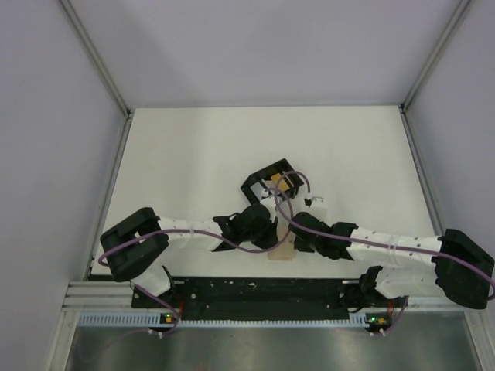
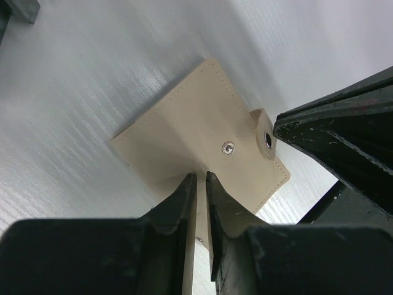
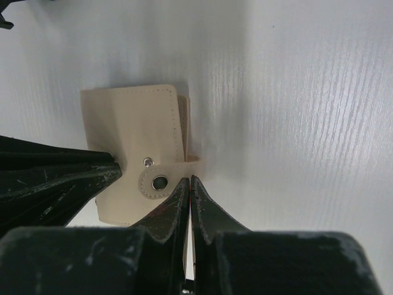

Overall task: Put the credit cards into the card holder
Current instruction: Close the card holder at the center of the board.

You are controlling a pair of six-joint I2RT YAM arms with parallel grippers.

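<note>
Pinching the card holder point(image 2: 184, 123) edge, left claw point(image 2: 201, 178) narrow; right claw point(image 3: 189, 179) closed at strap point(image 3: 161, 181).

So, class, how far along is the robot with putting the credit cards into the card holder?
Done: the snap tab looks unfastened. In hand: the left hand pinches the card holder's edge, the right hand its tab. Left: a yellow-orange card lies in the black tray; none inserted visibly.
</note>
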